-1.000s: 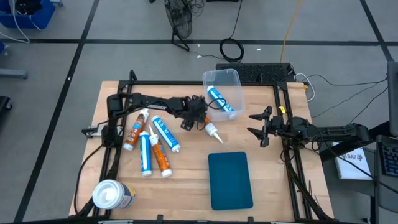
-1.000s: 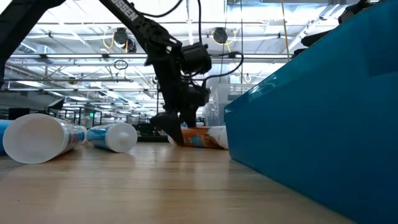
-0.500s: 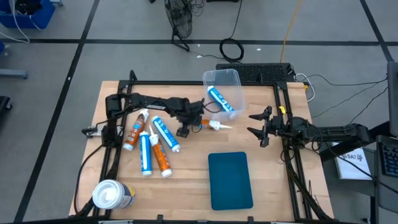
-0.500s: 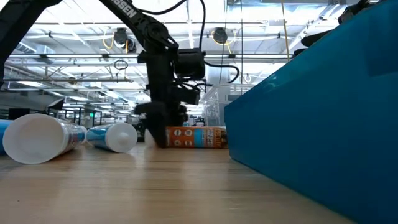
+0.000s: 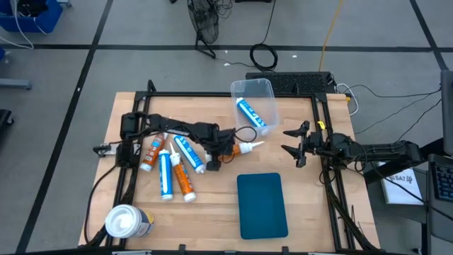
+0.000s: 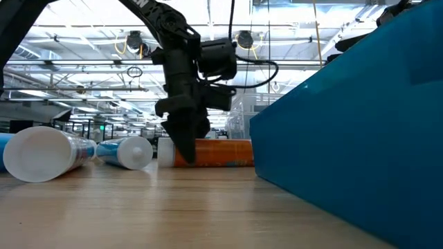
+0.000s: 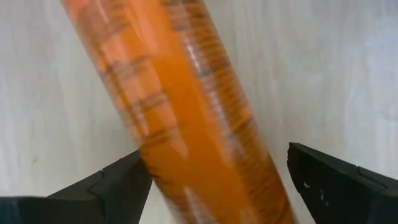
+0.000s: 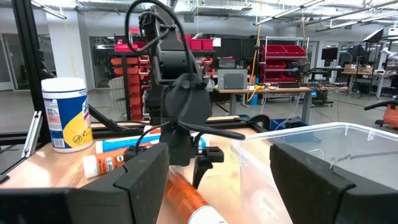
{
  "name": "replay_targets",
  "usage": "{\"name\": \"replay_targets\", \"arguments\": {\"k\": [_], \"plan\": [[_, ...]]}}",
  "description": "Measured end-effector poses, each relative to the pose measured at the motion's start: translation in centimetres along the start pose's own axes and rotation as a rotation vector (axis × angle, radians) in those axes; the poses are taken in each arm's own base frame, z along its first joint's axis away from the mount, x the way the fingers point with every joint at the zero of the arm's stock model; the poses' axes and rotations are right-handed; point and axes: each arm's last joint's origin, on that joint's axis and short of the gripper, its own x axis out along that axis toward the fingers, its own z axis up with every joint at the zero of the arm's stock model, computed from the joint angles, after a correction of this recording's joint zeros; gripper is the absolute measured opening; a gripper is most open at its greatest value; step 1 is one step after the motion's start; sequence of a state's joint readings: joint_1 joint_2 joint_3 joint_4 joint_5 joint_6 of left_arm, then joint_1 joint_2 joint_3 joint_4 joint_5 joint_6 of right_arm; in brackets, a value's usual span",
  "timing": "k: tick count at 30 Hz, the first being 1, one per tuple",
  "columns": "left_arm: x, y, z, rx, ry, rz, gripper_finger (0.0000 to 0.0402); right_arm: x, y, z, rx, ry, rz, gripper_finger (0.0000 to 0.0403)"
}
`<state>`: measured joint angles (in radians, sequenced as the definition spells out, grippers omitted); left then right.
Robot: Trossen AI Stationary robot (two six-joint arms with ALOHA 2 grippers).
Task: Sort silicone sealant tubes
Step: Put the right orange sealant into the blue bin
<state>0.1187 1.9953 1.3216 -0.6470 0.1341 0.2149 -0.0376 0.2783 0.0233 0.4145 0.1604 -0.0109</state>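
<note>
High view. Left gripper point(image 5: 214, 157) sits mid-table on the wooden table point(image 5: 311, 219), over the back end of an orange tube point(image 5: 236, 149) whose white nozzle points toward the right arm. Four more tubes lie in a loose cluster just beside it, toward the left arm's base: an orange one point(image 5: 151, 151), a blue one point(image 5: 165, 175), another orange one point(image 5: 183, 180) and another blue one point(image 5: 189, 153). A sixth, blue tube point(image 5: 250, 115) lies inside the clear plastic bin point(image 5: 263, 88) at the far edge. Teal bin stands at the near side, apart from the tubes. Fat white-topped canister point(image 5: 127, 222) stands at the near left corner. Right gripper point(image 5: 292, 140) waits at the right edge, fingers spread, holding nothing.

Low view. Left gripper point(image 6: 185, 142) reaches down to the table; the orange tube point(image 6: 221, 153) lies flat on the wood behind it. Label print too small to read.

Left wrist view. Orange tube point(image 7: 180, 106) runs diagonally between the two dark fingers point(image 7: 109, 186), which stand apart; a clear gap shows beside the other finger, so no firm clamp. Label text blurred, unreadable.

Right wrist view. Right arm's own fingers point(image 8: 146, 177) are apart and empty. Beyond them, the orange tube point(image 8: 189, 199) lies under the left gripper point(image 8: 186, 163), beside the bin's wall point(image 8: 292, 149). Canister point(image 8: 64, 112) label not legible.
</note>
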Motion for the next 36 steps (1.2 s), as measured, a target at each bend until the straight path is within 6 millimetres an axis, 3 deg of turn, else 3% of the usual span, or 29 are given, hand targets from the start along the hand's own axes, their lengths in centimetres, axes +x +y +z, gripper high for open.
{"name": "replay_targets", "arguments": {"k": [7, 15, 30, 36], "plan": [[0.2, -1.9, 0.5, 0.027, -0.006, 0.0, 0.036, 0.0, 0.0, 0.0, 0.005, 0.0, 0.0, 0.0258], [0.4, -3.1, 0.8, 0.022, 0.002, 0.128, 0.036, 0.0, 0.0, 0.0, 0.007, 0.0, 0.0, 0.0258], [0.4, -3.7, 1.5, 0.023, -0.06, 0.143, 0.036, 0.0, 0.0, 0.0, 0.027, 0.0, 0.0, 0.0258], [0.3, -3.6, 1.6, -0.061, -0.082, 0.168, 0.036, 0.0, 0.0, 0.0, 0.026, 0.0, 0.0, 0.0258]]}}
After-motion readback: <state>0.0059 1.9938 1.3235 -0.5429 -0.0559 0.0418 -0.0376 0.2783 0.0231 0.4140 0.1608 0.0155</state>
